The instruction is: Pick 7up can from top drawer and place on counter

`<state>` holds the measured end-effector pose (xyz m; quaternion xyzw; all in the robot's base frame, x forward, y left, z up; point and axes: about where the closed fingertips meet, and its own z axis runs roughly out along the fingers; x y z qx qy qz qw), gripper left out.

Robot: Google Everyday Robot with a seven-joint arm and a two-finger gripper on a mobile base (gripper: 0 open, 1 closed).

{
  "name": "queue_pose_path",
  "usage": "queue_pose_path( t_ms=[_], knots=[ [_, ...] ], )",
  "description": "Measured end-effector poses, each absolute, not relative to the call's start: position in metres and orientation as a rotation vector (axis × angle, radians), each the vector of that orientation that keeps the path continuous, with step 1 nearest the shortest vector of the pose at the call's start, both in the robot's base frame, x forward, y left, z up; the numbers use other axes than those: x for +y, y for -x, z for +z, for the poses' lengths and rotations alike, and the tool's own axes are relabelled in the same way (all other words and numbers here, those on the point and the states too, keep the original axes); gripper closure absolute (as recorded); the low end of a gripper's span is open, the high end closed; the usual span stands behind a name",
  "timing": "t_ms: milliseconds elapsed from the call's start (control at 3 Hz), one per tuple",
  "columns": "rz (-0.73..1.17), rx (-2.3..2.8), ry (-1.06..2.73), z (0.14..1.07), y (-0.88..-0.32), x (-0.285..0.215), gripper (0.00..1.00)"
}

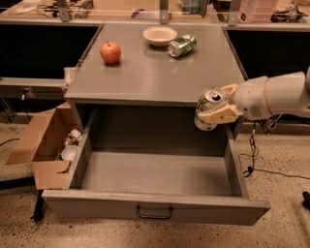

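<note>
7up can (211, 97), a small silvery cylinder with pale green patches and a pull-tab top, sits tilted in the tan two-finger hand (216, 109), whose fingers are closed around its sides. It hangs above the right rear of the open grey metal top drawer (155, 206), just beside the front edge of the matte grey surface (155, 77). The smooth white arm (276, 94) reaches in from the right, roughly level.

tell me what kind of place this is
Probably a robotics lab or workshop, not a home. A grey metal counter with an open drawer stands on a speckled floor with cables, a cardboard box beside it, and a workbench behind. The gripper, over the drawer's right side, is shut on a can.
</note>
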<state>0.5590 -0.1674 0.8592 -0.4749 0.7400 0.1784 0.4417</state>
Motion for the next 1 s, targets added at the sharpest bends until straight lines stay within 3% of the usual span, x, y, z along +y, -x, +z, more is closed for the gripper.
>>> queue_pose_path(
  t_ms=[333, 1000],
  knots=[
    [0.452, 1.858, 1.086, 0.8828, -0.6046, -0.2014, 1.00],
    [0.461, 1.874, 1.048, 0.8849, -0.6128, -0.1974, 1.00]
  ],
)
